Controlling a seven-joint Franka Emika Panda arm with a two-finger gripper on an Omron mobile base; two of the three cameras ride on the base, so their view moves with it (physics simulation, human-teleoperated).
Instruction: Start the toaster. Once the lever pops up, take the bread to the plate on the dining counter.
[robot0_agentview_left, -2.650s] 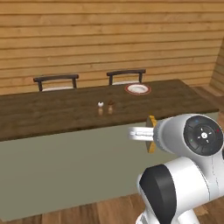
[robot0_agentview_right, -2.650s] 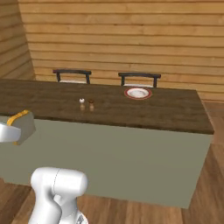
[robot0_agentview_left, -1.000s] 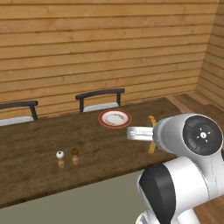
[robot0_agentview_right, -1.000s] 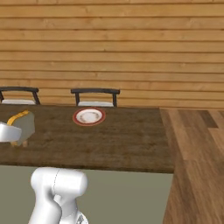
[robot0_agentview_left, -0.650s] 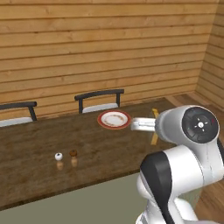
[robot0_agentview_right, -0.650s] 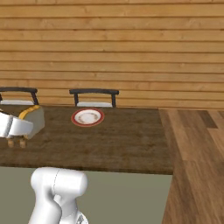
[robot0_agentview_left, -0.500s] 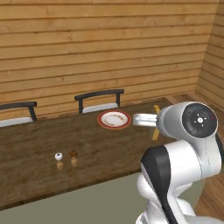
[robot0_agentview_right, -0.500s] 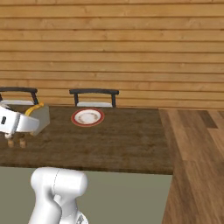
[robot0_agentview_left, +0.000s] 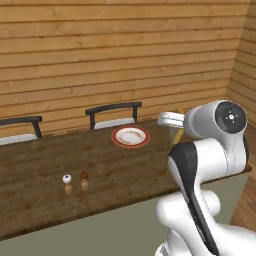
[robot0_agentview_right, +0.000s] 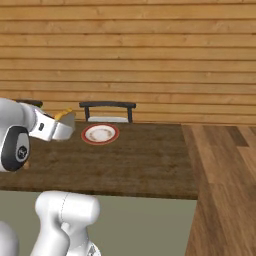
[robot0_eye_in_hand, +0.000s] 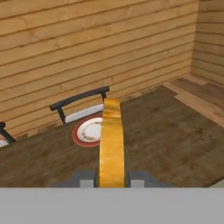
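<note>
The bread (robot0_eye_in_hand: 111, 144) stands edge-on at centre frame, clamped between the jaws at its bottom. The plate (robot0_eye_in_hand: 89, 131) lies left of it on the worktop (robot0_eye_in_hand: 166, 131), a chair (robot0_eye_in_hand: 78, 103) behind.

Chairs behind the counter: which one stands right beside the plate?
The right-hand chair, whose dark backrest rises just behind the red-rimmed plate. The other chair stands far off to the left, at the picture's edge.

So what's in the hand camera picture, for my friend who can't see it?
The end effector grips a slice of bread on edge, its yellow-tan crust running up the middle of the picture. Past it, a white plate with a red rim sits on the dark wooden counter. Behind the counter stand a black chair and a plank wall.
</note>
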